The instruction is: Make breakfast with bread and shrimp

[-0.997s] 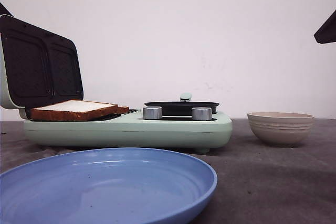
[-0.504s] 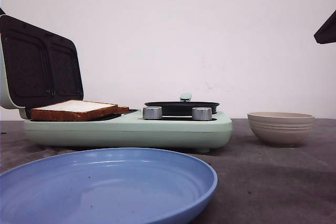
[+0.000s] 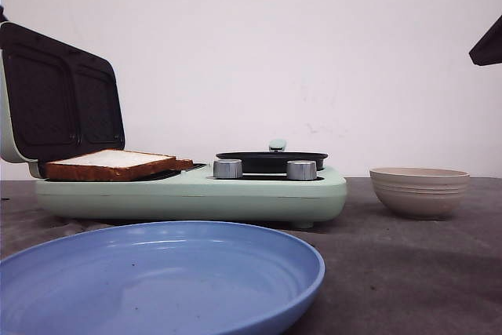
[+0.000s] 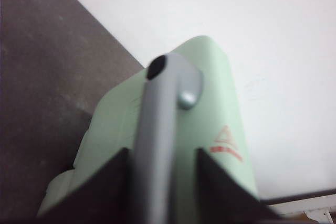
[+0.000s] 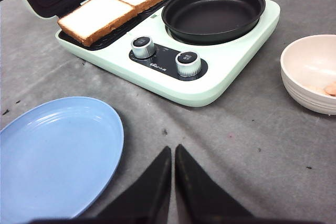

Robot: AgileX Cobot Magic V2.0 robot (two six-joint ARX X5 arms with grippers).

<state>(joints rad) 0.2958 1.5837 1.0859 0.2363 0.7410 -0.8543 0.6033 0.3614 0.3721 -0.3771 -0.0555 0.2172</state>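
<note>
Two slices of bread (image 5: 116, 8) lie side by side on the left plate of the mint-green breakfast maker (image 5: 220, 85), under its raised lid (image 3: 59, 96). The left gripper (image 4: 161, 182) is open around the lid's grey handle (image 4: 160, 129). The right gripper (image 5: 173, 174) hangs above the table with its fingers together, holding nothing. Shrimp (image 5: 329, 88) sits in the beige bowl (image 5: 304, 61) at the right. A blue plate (image 3: 157, 280) lies nearest.
</note>
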